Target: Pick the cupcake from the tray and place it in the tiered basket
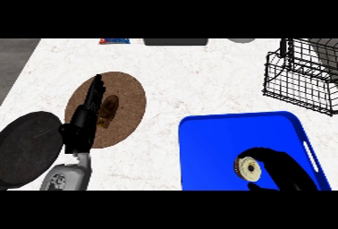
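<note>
The cupcake [250,167], pale on top with a dark rim, lies on the blue tray [224,138] near the tray's lower right. My right hand [285,172] is curled round it, with fingers arching over its top and thumb below. The black wire tiered basket [300,76] stands at the far right, beyond the tray. My left hand [86,118] rests open with fingers straight, over a brown round mat [125,96] at the left.
A small brownish item [108,108] lies on the brown mat. A dark round plate [30,145] sits at the lower left. A dark flat object [175,41] and a blue-red packet [114,41] lie at the counter's far edge.
</note>
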